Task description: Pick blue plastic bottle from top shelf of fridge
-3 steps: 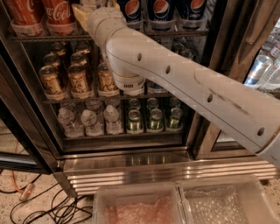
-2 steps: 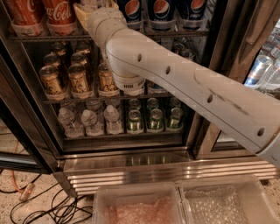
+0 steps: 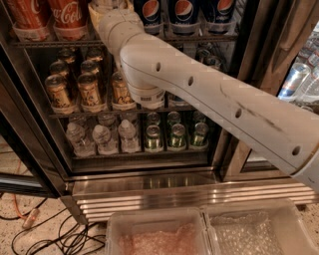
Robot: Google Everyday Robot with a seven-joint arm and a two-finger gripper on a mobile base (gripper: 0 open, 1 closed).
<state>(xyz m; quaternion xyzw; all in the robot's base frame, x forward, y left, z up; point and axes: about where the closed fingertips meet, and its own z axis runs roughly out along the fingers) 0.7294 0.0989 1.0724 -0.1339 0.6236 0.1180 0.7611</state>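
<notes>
Camera view, the only one. The white robot arm had barely moved from a second ago: same reach up into the tall stainless-steel fridge, same elbow in front of the can racks. No lift or pull-back had started.

Landmark: the red Coca-Cola bottles.
- The thin dark wire top shelf ran directly under them.
- The gripper sat just right of them at shelf height, cut by the top edge. It had just closed, but I could not tell whether it was gripping anything.
- The clear blue plastic bottle with the pale label showed only as a pale sliver just right of them, against the wrist and on the shelf as far as I could see. I took that sliver for the bottle but was not sure.
- The dark blue Pepsi bottles stood further right, past the wrist.
- The gold cans were below them on the next rack, well apart from the gripper.

My judgement: the arm was at the grasp point and the pick was not yet done. The next move needed a firm hold, then a straight pull out without clipping either neighbouring bottle.
</notes>
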